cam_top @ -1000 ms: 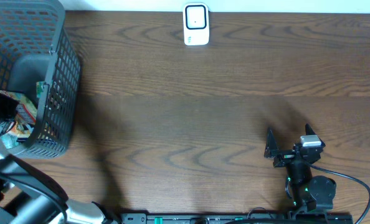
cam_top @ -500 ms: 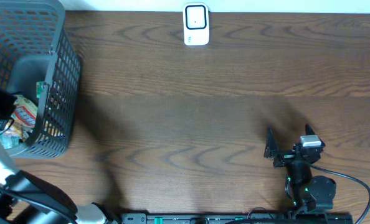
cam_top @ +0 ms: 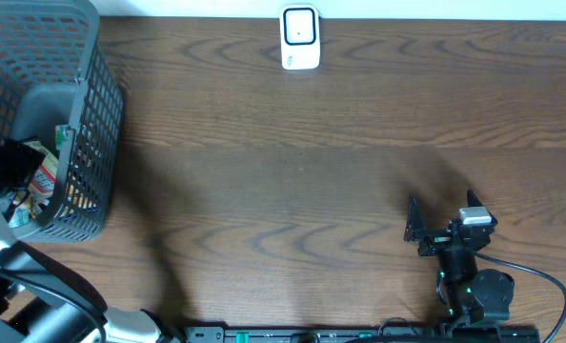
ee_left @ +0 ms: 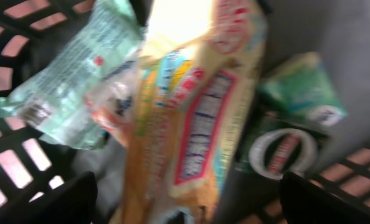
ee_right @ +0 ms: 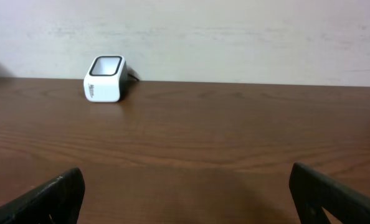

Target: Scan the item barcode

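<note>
left wrist view: long yellow plastic snack packet w/ red-bordered label (ee_left: 197, 118) lies blurred in the dark grey plastic mesh basket (ee_left: 17, 155), btwn the left gripper (ee_left: 188, 199) fingers. fingers stand wide apart, clear of the packet on both sides, gripping nothing. pale green crinkly bag (ee_left: 73, 81) beside it on one side, green pouch (ee_left: 303, 93) on the other. overhead: basket at table's far left, small white boxy scanner (cam_top: 300, 36) at the back edge of the brown wood table (cam_top: 283, 171), well apart. right gripper (cam_top: 442, 214) spread wide near front right, empty.

Glossy plastic packets (ee_left: 197, 118), matt grey plastic basket (cam_top: 83, 105), dark wood-grain table (cam_top: 312, 171).
</note>
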Robot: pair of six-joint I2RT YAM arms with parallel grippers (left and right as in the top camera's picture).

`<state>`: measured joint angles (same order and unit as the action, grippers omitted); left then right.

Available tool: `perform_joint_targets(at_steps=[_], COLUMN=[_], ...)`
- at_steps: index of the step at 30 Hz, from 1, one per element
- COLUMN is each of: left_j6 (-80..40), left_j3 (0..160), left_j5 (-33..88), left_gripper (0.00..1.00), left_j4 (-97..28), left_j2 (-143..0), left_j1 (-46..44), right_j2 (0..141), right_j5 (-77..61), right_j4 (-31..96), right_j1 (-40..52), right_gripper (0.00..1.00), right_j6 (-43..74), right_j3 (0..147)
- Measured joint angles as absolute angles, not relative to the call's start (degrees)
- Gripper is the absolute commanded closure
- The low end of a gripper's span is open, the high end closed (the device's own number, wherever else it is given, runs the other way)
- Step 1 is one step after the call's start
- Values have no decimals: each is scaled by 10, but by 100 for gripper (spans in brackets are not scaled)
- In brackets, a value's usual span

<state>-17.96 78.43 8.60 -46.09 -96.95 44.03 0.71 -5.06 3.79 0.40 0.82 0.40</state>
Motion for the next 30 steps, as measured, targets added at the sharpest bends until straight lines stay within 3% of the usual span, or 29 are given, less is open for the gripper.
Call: perform_joint_targets(at_steps=[7, 9, 11, 14, 22, 25, 26, 27, 28, 30], left_j6=[-180, -180, -179, -177, -174, -161, -157, -154, -151, -149], left_j3=[783, 782, 781, 778, 764, 764, 764, 764, 764, 764], left_j5=[72, 79, 88, 106, 143, 181, 194, 206, 216, 230], left_gripper=[8, 13, 18, 41, 64, 65, 59, 43, 37, 36], left_j4=[-468, -469, -469, -465, -427, -412, -408, -404, -402, -400], left_j2=[-974, -975, -984, -1016, -1046, -1046, -1046, -1046, -1046, -1046], left_j1=[440, 440, 440, 440, 440, 440, 440, 440, 440, 440], right_j2=[7, 7, 7, 7, 7, 7, 7, 7, 7, 7], right_j5=[-51, -51, -51, -51, -51, -51, -51, -51, -51, -51], right_j4=[38, 38, 38, 38, 38, 38, 38, 38, 38, 38], right_j1=[4, 4, 4, 4, 4, 4, 4, 4, 4, 4], right_gripper=[1, 1, 1, 1, 1, 1, 1, 1, 1, 1], right_j6=[8, 8, 8, 8, 8, 8, 8, 8, 8, 8], right_j3=[4, 4, 4, 4, 4, 4, 4, 4, 4, 4])
